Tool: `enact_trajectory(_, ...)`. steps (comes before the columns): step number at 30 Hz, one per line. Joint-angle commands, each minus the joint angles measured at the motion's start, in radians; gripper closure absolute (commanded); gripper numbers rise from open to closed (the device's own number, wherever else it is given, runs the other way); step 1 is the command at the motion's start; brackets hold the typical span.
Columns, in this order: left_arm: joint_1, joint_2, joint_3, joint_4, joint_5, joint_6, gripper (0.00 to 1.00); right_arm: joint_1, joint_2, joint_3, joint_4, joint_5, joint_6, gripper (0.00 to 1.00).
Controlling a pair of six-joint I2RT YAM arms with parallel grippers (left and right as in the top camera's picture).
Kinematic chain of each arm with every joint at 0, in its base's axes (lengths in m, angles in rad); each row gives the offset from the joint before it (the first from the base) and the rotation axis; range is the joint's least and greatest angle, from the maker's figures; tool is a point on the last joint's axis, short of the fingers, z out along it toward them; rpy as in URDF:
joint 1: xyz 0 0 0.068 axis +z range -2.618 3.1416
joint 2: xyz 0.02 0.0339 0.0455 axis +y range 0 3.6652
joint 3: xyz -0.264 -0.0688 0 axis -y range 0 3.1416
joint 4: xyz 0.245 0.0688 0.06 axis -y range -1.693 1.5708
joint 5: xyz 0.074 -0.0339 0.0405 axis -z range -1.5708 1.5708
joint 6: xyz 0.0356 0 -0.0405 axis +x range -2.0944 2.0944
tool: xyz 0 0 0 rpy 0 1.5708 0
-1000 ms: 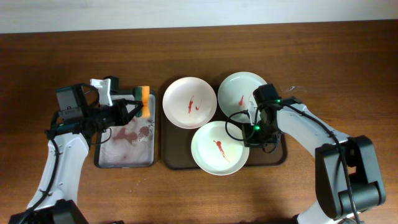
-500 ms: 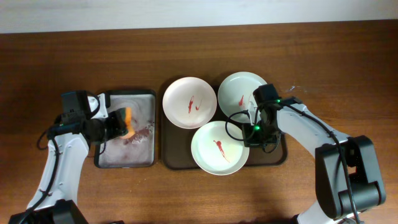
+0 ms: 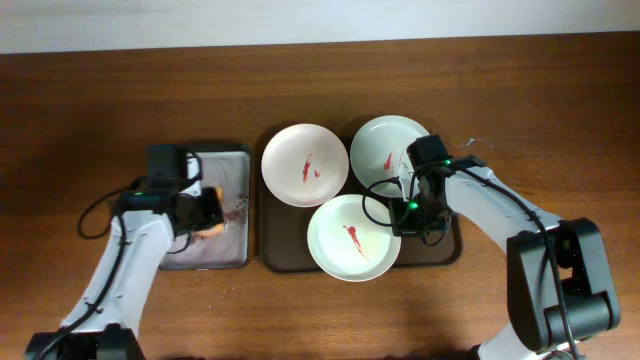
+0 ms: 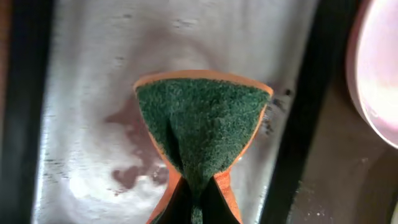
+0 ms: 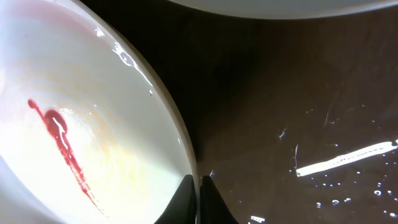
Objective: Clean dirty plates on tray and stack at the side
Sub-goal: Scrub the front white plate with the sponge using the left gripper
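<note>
Plate [image 5: 81,106] rim pinch: right wrist only.

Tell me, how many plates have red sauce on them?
3, all on the brown tray: the back-left plate, the back-right plate, and the front plate. None looks hidden.

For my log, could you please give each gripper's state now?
Left gripper: closed, holding the green-and-orange sponge.
Right gripper: closed on the rim of the sauce-smeared pale round plate.
</note>
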Motion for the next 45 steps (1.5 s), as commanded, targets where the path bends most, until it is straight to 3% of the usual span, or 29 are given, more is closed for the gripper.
enact_trajectory(1,-0.127,-0.016,0.009,0.013,0.011,-0.012,1.0,0.009,0.008,-0.008,-0.003,0.013,0.002,0.96)
enact_trajectory(5,-0.291,-0.016,0.022,0.156,0.163,-0.044,1.0,0.009,0.008,-0.008,-0.003,0.013,0.002,0.96)
enact_trajectory(8,-0.405,-0.009,0.022,0.283,0.179,-0.255,1.0,0.009,0.008,-0.008,-0.003,0.013,0.002,0.96)
enact_trajectory(11,-0.444,0.021,0.021,0.314,0.263,-0.412,1.0,0.009,0.008,-0.008,-0.003,0.013,0.002,0.96)
enact_trajectory(15,-0.445,0.13,0.021,0.422,0.521,-0.432,1.0,0.009,0.008,-0.008,-0.003,0.013,0.002,0.96)
enact_trajectory(21,-0.518,0.299,0.021,0.548,0.722,-0.432,1.0,0.009,0.008,-0.008,-0.003,0.013,0.002,0.96)
enact_trajectory(27,-0.592,0.373,0.021,0.549,0.72,-0.5,1.0,0.009,0.008,-0.008,-0.004,0.013,0.002,0.96)
enact_trajectory(29,-0.595,0.388,0.021,0.558,0.778,-0.5,1.0,0.009,0.008,-0.008,-0.003,0.013,0.002,0.96)
enact_trajectory(37,-0.621,0.388,0.021,0.555,0.781,-0.504,1.0,0.009,0.008,-0.008,-0.003,0.013,0.002,0.96)
enact_trajectory(45,-0.647,0.388,0.021,0.547,0.61,-0.515,1.0,0.009,0.008,-0.008,-0.003,0.013,0.002,0.96)
